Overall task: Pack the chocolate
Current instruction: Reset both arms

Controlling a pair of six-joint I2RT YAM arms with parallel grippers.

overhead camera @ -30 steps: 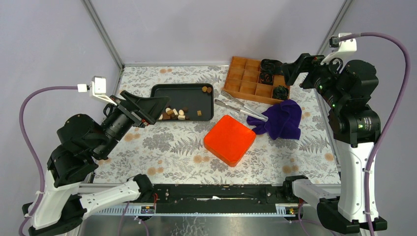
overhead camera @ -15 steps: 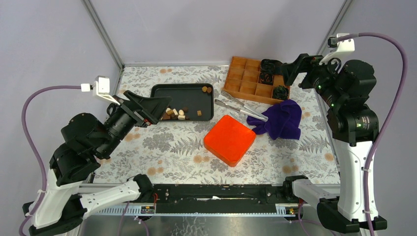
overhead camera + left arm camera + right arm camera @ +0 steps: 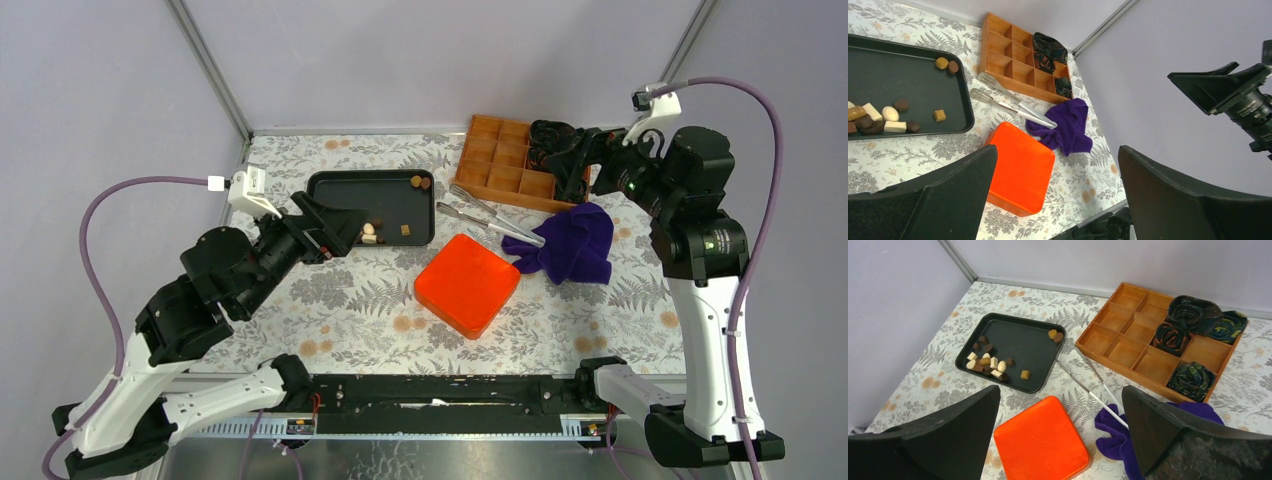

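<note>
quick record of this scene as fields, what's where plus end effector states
chocolate: all on the black tray, most clustered at its left end, two pieces apart at the far right corner
wooden box: dark bundles in four compartments, the rest bare
tongs: lying between orange box and wooden box
orange box: front centre, beside the purple cloth
left end effector: open, empty, by the tray's left end
right end effector: open, empty, raised near the wooden box
</note>
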